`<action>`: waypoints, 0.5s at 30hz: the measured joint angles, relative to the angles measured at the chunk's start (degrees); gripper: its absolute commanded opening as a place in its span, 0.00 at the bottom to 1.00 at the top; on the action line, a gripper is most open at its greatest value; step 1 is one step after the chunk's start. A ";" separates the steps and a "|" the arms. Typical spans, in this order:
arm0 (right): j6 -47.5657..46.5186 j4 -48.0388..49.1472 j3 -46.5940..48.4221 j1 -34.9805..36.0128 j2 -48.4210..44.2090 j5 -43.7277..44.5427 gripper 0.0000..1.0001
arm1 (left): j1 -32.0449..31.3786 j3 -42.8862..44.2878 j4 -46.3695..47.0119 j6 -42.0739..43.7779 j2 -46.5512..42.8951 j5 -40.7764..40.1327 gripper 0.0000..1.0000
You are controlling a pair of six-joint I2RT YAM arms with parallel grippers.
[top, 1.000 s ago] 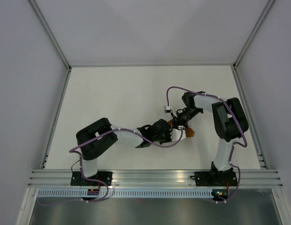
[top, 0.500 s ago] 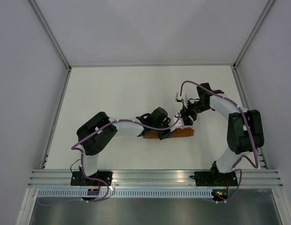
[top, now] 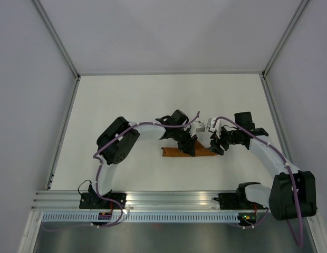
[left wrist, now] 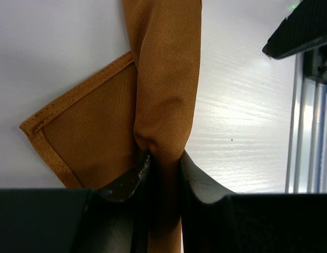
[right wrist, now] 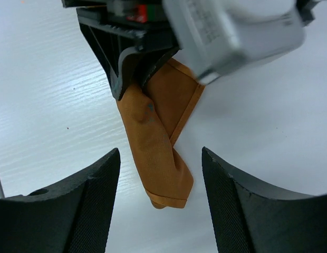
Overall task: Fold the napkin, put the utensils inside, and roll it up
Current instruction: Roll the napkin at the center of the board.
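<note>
The rust-orange napkin point(top: 174, 153) lies rolled into a narrow bundle on the white table, running left to right. My left gripper point(top: 189, 149) is shut on the roll's middle; in the left wrist view the roll point(left wrist: 169, 79) is pinched between the jaws, with a loose hemmed corner flap point(left wrist: 84, 121) to the left. My right gripper point(top: 216, 146) is open and empty, just off the roll's right end; in the right wrist view that end point(right wrist: 161, 163) lies between its spread fingers point(right wrist: 242, 205), apart from them. The utensil is hidden.
White table top point(top: 126, 105) with grey walls around it. An aluminium rail point(top: 174, 199) runs along the near edge. The right arm's elbow point(top: 290, 195) sits at the near right corner.
The right gripper let go of the roll's right end and drew back to the right, its elbow swinging down. The left arm shifted but its gripper stayed about where it was, and the roll lies much as before.
</note>
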 measured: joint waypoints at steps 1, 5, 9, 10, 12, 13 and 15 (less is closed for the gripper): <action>0.11 1.31 -1.95 0.35 -1.88 0.42 0.71 | 0.15 0.70 -0.85 -0.35 0.26 1.14 0.03; 0.50 6.84 -7.43 3.61 -6.43 3.48 0.71 | 1.27 3.58 -4.35 -1.88 3.15 5.84 0.03; 1.18 11.50 -10.38 9.05 -6.91 7.02 0.71 | 1.57 5.79 -7.28 -3.54 5.14 9.01 0.03; 1.38 12.48 -10.97 10.51 -6.91 7.87 0.71 | 1.62 6.32 -7.98 -3.96 5.62 9.68 0.03; 1.79 14.08 -11.80 13.27 -6.75 9.38 0.71 | 1.73 7.15 -9.07 -4.70 6.34 10.73 0.03; 2.08 14.84 -12.07 14.40 -6.62 10.08 0.71 | 1.77 7.52 -9.68 -5.09 6.67 11.02 0.03; 2.43 15.96 -12.28 15.82 -6.12 11.13 0.71 | 1.86 8.00 -10.32 -5.60 7.10 11.69 0.03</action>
